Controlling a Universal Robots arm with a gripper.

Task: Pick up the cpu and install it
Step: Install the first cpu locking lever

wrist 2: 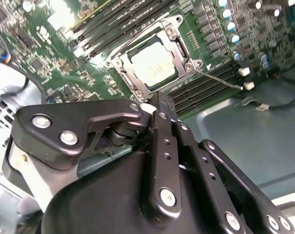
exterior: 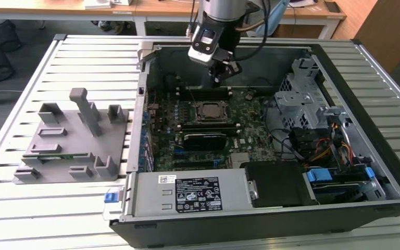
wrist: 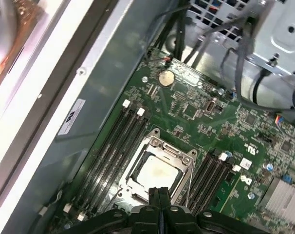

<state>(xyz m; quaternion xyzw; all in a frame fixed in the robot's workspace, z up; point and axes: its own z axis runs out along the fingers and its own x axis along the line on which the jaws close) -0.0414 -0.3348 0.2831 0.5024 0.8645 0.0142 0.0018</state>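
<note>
Black two-finger gripper point(wrist: 159, 202) is pinched shut w/ nothing in it and hovers over the board. Small flat square cpu point(wrist: 155, 173), silver-grey metal top, sits in the steel socket frame point(wrist: 162, 146) on the green motherboard point(wrist: 211, 122). Placement looks done; can't tell if latched. Farther off, a grey plastic fixture block point(exterior: 68, 140).

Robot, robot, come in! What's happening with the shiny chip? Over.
Gripper shut, empty, above the motherboard. Cpu sits in its socket, gripper clear of it. Nothing lying over the cpu.
</note>
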